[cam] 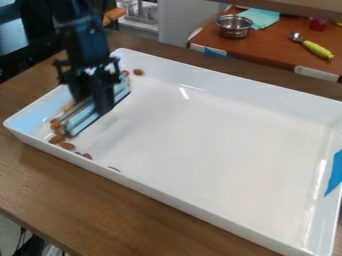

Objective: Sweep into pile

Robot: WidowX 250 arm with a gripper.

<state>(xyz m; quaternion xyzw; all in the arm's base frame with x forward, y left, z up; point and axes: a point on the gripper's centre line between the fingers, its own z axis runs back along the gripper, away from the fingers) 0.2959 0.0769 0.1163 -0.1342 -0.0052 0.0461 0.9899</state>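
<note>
Sweeping looks well along, the black two-finger gripper (pixel 92 101) with jaws closed on a long pale flat-bladed sweeper (pixel 83 120) by the white rectangular tray's (pixel 214 130) left end, among brown oval almonds (pixel 67 146) — near-wall stragglers likely want gathering next.

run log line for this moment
gripper: over tray's left end, holding sweeper | almonds: beside sweeper, few along near wall | pile: loose
</note>
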